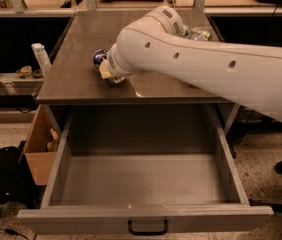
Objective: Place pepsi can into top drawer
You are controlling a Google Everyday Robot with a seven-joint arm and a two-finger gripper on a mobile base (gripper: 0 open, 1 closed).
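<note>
One small pepsi can (99, 58) sat on the tabletop (76, 39), toward the front-left, mostly hidden behind the arm's wrist. Only a dark-blue bit and a silvery bit showed, so I couldn't tell if it stood upright or lay over. The gripper (106, 73) was right at the can, touching or as good as. I couldn't tell whether the claw was open or closed, or had hold of anything.

My guess re handling: thin metal, fairly light, smooth & slippery, round so it'd roll if tipped, and it'd dent if squeezed hard. Best taken across the middle of the body, not by the ends.

Room: the top drawer (56, 176) stood pulled well out below the table's front edge, its grey inside wide & deep, so plenty of space to set a can down. The move prob. needs a lift off the top, out past the front edge, then down btw the drawer walls. The left table edge was near the can, w/ a cardboard box (37, 154) & black bag (1, 179) on the floor that side.
</note>
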